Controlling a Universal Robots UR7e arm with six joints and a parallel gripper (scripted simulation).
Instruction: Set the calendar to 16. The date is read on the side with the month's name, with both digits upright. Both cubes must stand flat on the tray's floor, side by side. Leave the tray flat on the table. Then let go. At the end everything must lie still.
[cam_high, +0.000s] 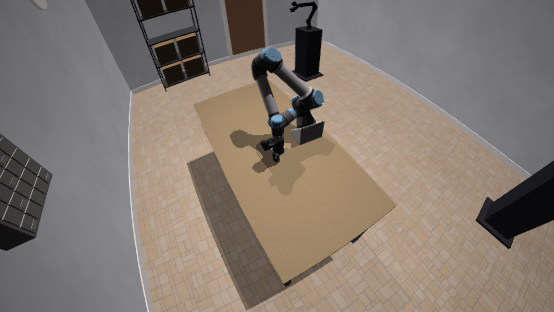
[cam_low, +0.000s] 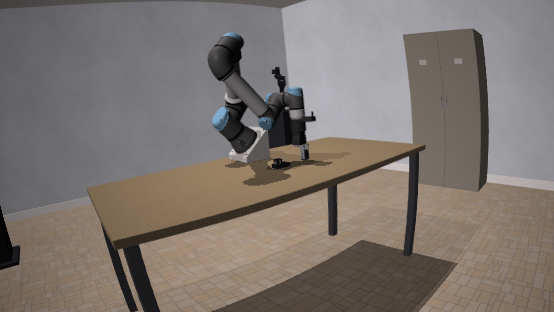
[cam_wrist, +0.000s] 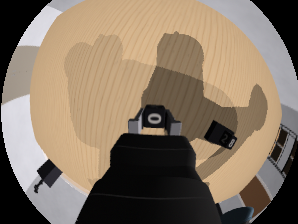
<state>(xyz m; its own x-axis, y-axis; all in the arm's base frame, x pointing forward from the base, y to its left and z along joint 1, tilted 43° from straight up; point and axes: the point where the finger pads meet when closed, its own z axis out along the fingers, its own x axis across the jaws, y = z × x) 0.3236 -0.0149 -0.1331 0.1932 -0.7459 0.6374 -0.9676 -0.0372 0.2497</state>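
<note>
Over the pale wooden table (cam_high: 320, 210) (cam_low: 190, 200) (cam_wrist: 135, 25), my two-finger gripper (cam_high: 276, 156) (cam_low: 304, 152) (cam_wrist: 154, 115) grasps a black cube marked with a white 0 (cam_wrist: 154, 117). Apart from it, the small black calendar piece showing a white 2 (cam_low: 277, 163) (cam_wrist: 220, 135) rests on the wood.

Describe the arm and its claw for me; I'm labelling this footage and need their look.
The arm has dark grey tubes, black joint housings and light blue round caps. The claw has a black body and two grey fingers.
</note>
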